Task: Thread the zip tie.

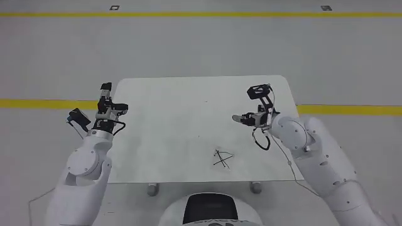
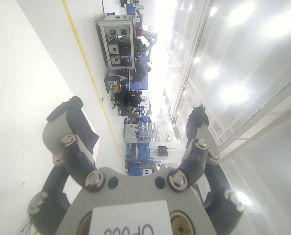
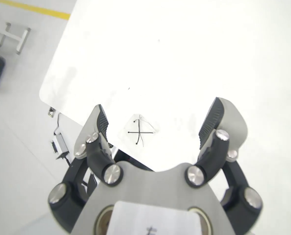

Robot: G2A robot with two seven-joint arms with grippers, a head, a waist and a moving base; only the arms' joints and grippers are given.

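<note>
Both sets of jaws as I see them from the console. The right gripper (image 3: 159, 106) stands wide open with nothing between its ribbed pads (image 3: 212, 117), and the left gripper (image 2: 135, 108) is likewise spread and empty, pointing out at the room rather than at the work. The right gripper (image 1: 239, 118) hangs above the right part of the white table (image 1: 176, 100), well apart from the zip ties (image 1: 223, 158). The left gripper (image 1: 105, 91) sits at the table's left edge, farther from them. The zip ties (image 3: 139, 132) are thin black strips lying crossed over one another flat on the surface, close to the table's near edge and somewhat right of its middle. A faint clear outline around them may be a wrapper, but I cannot tell. I judge the task to be at its very start: no tie is lifted, none is looped, and no tail has entered a head. Picking up, aligning and threading are all left.
</note>
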